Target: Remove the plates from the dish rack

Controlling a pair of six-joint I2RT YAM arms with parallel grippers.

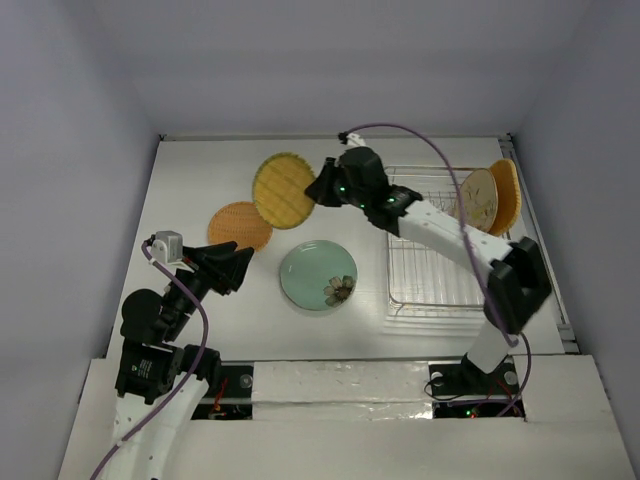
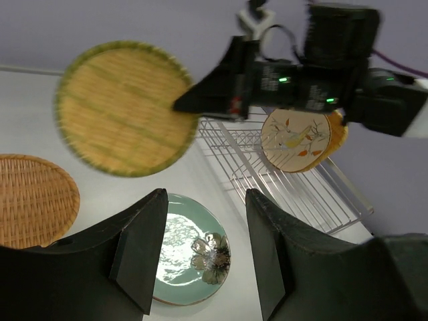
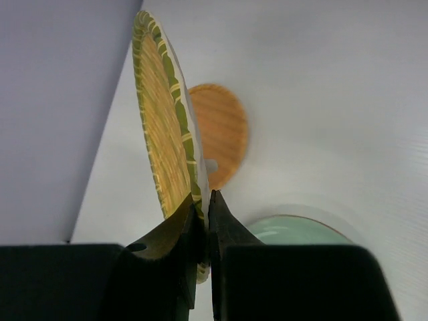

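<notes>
My right gripper [image 1: 320,187] is shut on the rim of the yellow-green woven plate [image 1: 283,190] and holds it above the table, left of the dish rack [image 1: 430,255]; it also shows in the right wrist view [image 3: 164,144] and the left wrist view [image 2: 120,107]. The round orange woven plate [image 1: 240,226] and the pale green flower plate [image 1: 318,276] lie flat on the table. The cream floral plate [image 1: 479,198] and an orange woven plate [image 1: 507,195] stand at the rack's far right end. My left gripper [image 1: 243,268] is open and empty, left of the green plate.
The walls of the white enclosure close in the table on the left, back and right. The right arm [image 1: 450,235] stretches diagonally over the rack. A purple cable [image 1: 440,150] arcs above the rack.
</notes>
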